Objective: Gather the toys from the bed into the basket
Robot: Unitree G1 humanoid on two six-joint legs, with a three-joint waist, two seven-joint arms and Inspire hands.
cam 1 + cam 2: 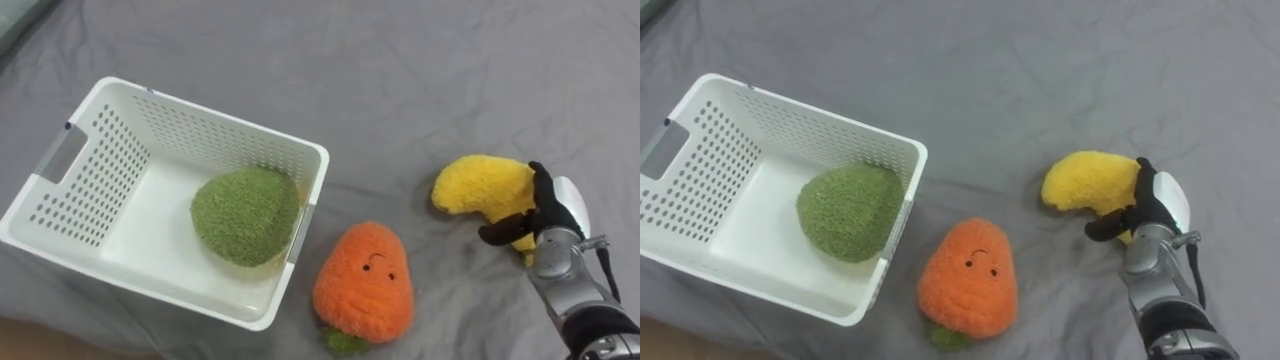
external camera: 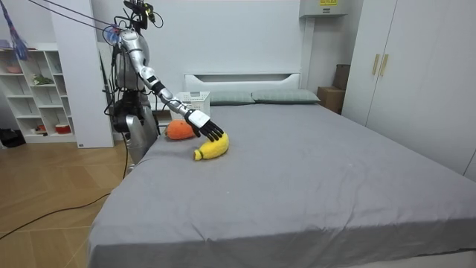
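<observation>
Yellow plush banana (image 1: 478,185) lies on the bed (image 1: 450,60), right of the carrot (image 1: 365,280), with the right hand (image 1: 545,205) open at its end. Confirm a firm grip before lifting. Clear the carrot, then release above the basket (image 1: 90,185), beside the green toy (image 1: 245,215).

No readable text; yellow label (image 2: 325,2) illegible.

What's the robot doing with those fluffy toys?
The robot stands at the bedside, tidying plush toys. Its right hand is open at the yellow banana toy on the grey bed. The orange carrot toy lies beside the white basket, and a green plush toy is already inside it.
</observation>
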